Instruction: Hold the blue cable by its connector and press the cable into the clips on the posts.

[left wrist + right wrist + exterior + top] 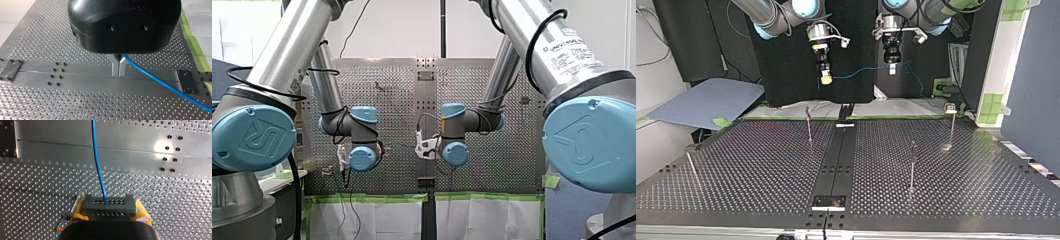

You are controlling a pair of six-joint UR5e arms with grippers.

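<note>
Looking across the table (761, 165) in the top view, you find both grippers held high over its middle, well above the posts (808, 125). The right gripper (109, 208) clamps its yellow pads (78, 210) on the grey connector (109, 204), and the blue cable (98, 162) leaves the connector's face. The left gripper (119, 70) has its metal fingers (114, 66) pinched together on the cable farther along. Between the two, the cable hangs in a shallow line over the table's centre strip (838, 160), apart from every post.
</note>
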